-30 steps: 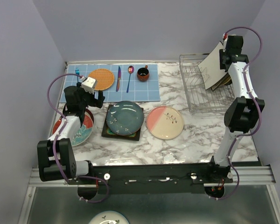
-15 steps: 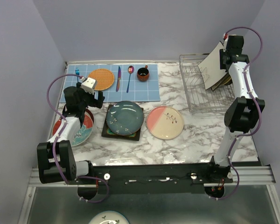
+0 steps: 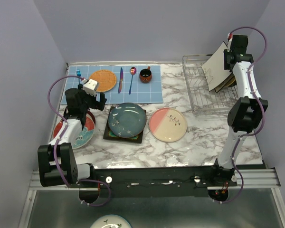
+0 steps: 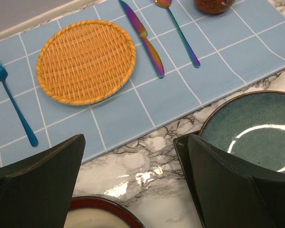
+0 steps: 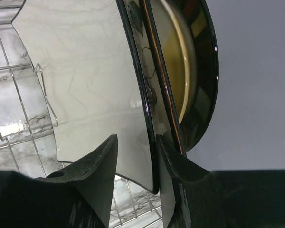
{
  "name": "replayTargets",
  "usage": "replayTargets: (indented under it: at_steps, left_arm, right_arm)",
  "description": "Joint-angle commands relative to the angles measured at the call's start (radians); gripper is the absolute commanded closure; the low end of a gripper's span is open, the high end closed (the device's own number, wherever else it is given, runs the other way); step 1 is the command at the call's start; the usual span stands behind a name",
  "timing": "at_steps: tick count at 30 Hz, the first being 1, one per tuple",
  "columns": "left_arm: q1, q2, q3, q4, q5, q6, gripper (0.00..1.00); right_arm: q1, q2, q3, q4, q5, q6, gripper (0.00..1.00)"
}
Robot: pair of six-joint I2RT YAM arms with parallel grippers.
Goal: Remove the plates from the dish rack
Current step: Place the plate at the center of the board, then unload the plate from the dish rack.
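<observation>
at the right end of the dish rack (image 3: pixel 199 91), right gripper (image 5: pixel 137 142) straddling edge of cream sq plate (image 5: pixel 85 71), can't tell if clamped, plate leaning in rack w/ dark plate (image 5: pixel 205 71) behind, left gripper (image 4: pixel 135 142) wide open over marble top (image 4: pixel 152 135) btwn red-rimmed plate (image 4: pixel 102 213) & teal plate (image 4: pixel 256 126)
</observation>
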Motion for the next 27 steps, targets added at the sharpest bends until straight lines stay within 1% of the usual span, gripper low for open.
replayTargets:
  at_steps: [1, 3, 8, 12, 15, 16, 18, 19, 21, 22, 27]
  left_arm:
    - [-0.006, -0.011, -0.009, 0.019, -0.009, 0.014, 0.01]
    - [-0.006, -0.010, -0.009, 0.017, -0.007, 0.014, 0.01]
    - [-0.006, -0.008, -0.008, 0.019, -0.006, 0.020, 0.01]
    - [-0.006, -0.001, -0.009, 0.022, -0.006, 0.020, 0.01]
    - [-0.006, 0.002, -0.012, 0.025, -0.004, 0.018, 0.01]
    - [-0.006, 0.002, -0.014, 0.027, -0.006, 0.018, 0.01]
    - [-0.007, 0.001, -0.017, 0.027, -0.006, 0.020, 0.01]
    - [-0.006, 0.001, -0.017, 0.027, -0.007, 0.024, 0.01]
    - [-0.006, -0.001, -0.017, 0.022, -0.010, 0.029, 0.01]
    - [-0.006, -0.001, -0.014, 0.020, -0.010, 0.030, 0.01]
    - [-0.004, -0.004, -0.014, 0.019, -0.010, 0.030, 0.01]
  right_arm:
    - [-0.005, 0.058, 0.015, -0.036, -0.083, 0.032, 0.56]
    - [-0.004, 0.078, 0.028, -0.052, -0.096, 0.038, 0.57]
    - [-0.005, 0.098, 0.037, -0.049, -0.101, 0.038, 0.62]
    - [-0.005, 0.123, 0.080, -0.074, -0.132, 0.038, 0.64]
    - [-0.004, 0.143, 0.104, -0.085, -0.142, 0.038, 0.68]
    - [-0.004, 0.146, 0.106, -0.085, -0.143, 0.037, 0.73]
    - [-0.005, 0.149, 0.109, -0.086, -0.153, 0.033, 0.77]
    - [-0.005, 0.150, 0.111, -0.089, -0.156, 0.033, 0.83]
    - [-0.004, 0.150, 0.109, -0.094, -0.164, 0.033, 0.90]
    - [-0.005, 0.147, 0.109, -0.092, -0.164, 0.033, 0.99]
    - [-0.005, 0.104, 0.074, -0.076, -0.181, 0.033, 0.99]
